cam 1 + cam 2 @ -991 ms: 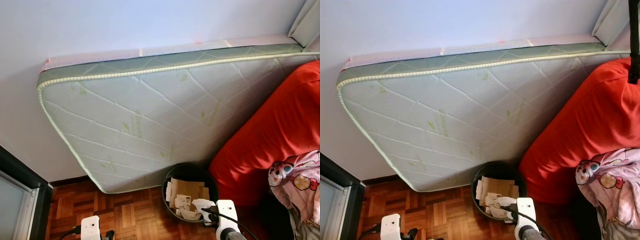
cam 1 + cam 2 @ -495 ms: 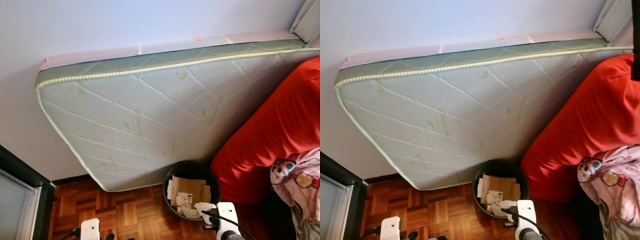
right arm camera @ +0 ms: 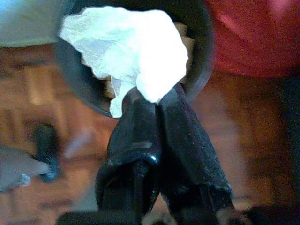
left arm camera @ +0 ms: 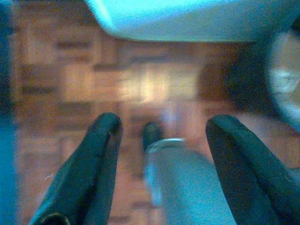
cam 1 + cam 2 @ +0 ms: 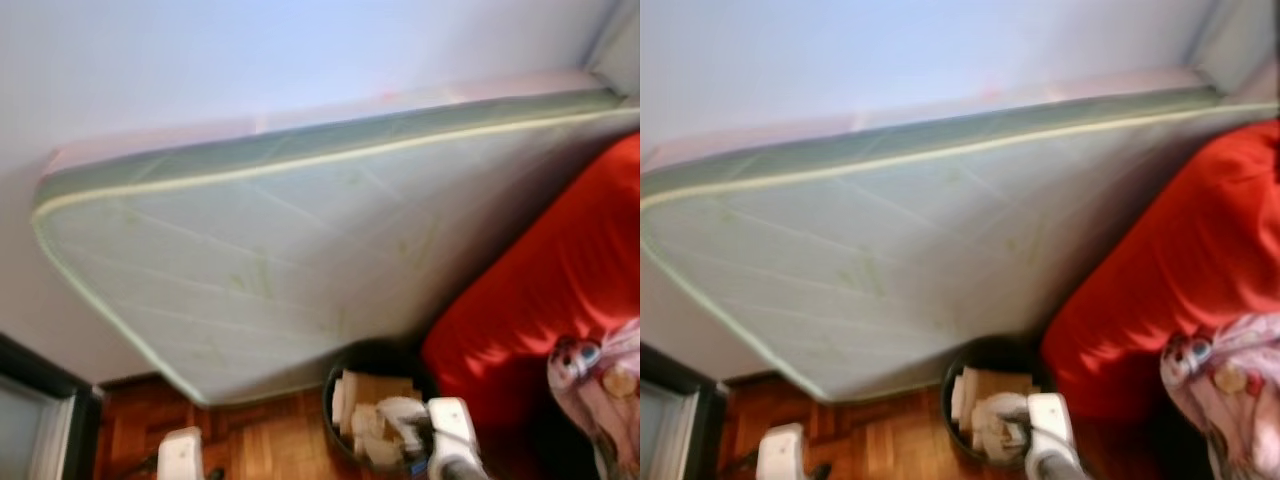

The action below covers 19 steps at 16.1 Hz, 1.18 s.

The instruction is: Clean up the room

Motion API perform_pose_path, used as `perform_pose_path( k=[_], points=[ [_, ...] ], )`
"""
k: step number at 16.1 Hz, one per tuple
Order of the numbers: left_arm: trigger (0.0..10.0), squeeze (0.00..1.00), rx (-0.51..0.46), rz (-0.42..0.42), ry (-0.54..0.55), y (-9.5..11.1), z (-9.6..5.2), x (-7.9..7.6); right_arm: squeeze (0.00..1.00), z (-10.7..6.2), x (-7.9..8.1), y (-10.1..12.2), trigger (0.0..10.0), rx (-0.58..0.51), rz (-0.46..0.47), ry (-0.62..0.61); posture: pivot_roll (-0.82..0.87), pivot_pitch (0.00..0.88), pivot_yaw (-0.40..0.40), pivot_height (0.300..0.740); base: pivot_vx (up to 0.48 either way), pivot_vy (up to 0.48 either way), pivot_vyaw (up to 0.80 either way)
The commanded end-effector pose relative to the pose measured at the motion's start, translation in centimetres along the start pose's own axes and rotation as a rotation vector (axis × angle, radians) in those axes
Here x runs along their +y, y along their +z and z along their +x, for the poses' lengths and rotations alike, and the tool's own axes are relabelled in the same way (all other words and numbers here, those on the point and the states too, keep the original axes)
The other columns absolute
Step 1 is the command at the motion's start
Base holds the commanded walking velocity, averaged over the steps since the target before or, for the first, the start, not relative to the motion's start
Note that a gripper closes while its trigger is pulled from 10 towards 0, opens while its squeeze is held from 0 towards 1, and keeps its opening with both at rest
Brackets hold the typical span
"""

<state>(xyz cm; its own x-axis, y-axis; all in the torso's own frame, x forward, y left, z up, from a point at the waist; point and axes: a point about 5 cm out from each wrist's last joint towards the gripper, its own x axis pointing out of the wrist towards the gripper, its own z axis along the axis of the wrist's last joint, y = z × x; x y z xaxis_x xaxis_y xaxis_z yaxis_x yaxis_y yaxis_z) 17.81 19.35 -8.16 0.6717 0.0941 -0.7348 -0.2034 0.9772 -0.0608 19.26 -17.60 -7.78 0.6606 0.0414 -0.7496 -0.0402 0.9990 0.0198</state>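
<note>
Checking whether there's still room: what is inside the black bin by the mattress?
The black bin holds flattened cardboard and crumpled paper. The right gripper, shut on a white tissue, covers part; the bottom is hidden.

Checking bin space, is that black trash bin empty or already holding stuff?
Holding stuff: cardboard pieces sit inside the black trash bin.
</note>
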Motion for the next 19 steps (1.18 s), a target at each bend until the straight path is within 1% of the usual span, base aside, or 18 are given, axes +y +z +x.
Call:
perform_pose_path(
  k=[1, 2, 4, 6, 8, 9, 11, 13, 16, 17, 19],
  points=[
    [10.0, 0.00, 0.050, 0.013, 0.031, -1.2, -0.4, 1.2, 0.00, 0.2, 0.7, 0.4, 10.0, -0.011, 0.007, 0.014, -0.02, 0.163, -0.020, 0.740, 0.300, 0.000, 0.00],
    [10.0, 0.00, 0.046, 0.011, 0.032, -1.1, -0.4, 1.2, 0.00, 0.2, 0.7, 0.4, 10.0, -0.012, 0.007, 0.015, -0.02, 0.165, -0.019, 0.740, 0.307, 0.000, 0.00],
    [10.0, 0.00, 0.031, 0.012, 0.021, -0.8, -0.3, 1.1, 0.00, 0.2, 0.8, 0.5, 10.0, -0.015, 0.004, 0.022, -0.02, 0.168, -0.019, 0.740, 0.000, 0.000, 0.00],
    [10.0, 0.00, -0.015, 0.016, 0.000, 0.1, -0.1, 0.7, 0.00, 0.2, 0.8, 0.6, 10.0, -0.035, -0.002, 0.035, -0.02, 0.172, -0.018, 0.740, 0.000, 0.000, 0.00],
    [10.0, 0.00, -0.086, 0.022, -0.024, 1.6, 0.2, 0.1, 0.00, 0.1, 1.0, 1.1, 10.0, -0.081, -0.027, 0.074, -0.02, 0.176, -0.018, 0.740, 0.000, 0.000, 0.00],
    [10.0, 0.00, -0.137, 0.012, -0.031, 2.7, 0.4, -0.2, 0.00, 0.1, 1.2, 1.5, 10.0, -0.117, -0.030, 0.093, -0.02, 0.176, -0.017, 0.740, 0.000, 0.000, 0.00],
    [10.0, 0.00, -0.180, 0.010, -0.035, 3.5, 0.5, -0.5, 0.00, 0.0, 1.2, 1.7, 10.0, -0.147, -0.025, 0.102, -0.02, 0.175, -0.017, 0.740, 0.000, 0.000, 0.00],
    [10.0, 0.00, -0.267, -0.002, -0.040, 4.9, 0.5, -0.8, 0.00, -0.1, 1.3, 1.9, 10.0, -0.194, -0.014, 0.118, -0.01, 0.177, -0.019, 0.740, 0.000, 0.000, 0.00],
    [10.0, 0.00, -0.341, 0.006, -0.061, 5.5, 0.2, -1.0, 0.00, -0.3, 1.3, 2.1, 10.0, -0.236, -0.002, 0.126, -0.02, 0.173, -0.016, 0.740, 0.000, 0.000, 0.00],
    [10.0, 0.00, -0.392, 0.037, -0.078, 5.8, -0.1, -1.2, 0.00, -0.3, 1.3, 2.2, 10.0, -0.251, -0.003, 0.133, -0.01, 0.169, -0.016, 0.740, 0.000, 0.000, 0.00],
    [10.0, 0.00, -0.443, 0.050, -0.089, 6.4, -0.4, -1.3, 0.00, -0.4, 1.3, 2.2, 10.0, -0.268, 0.002, 0.129, -0.02, 0.162, -0.017, 0.740, 0.000, 0.000, 0.00]
  ],
)
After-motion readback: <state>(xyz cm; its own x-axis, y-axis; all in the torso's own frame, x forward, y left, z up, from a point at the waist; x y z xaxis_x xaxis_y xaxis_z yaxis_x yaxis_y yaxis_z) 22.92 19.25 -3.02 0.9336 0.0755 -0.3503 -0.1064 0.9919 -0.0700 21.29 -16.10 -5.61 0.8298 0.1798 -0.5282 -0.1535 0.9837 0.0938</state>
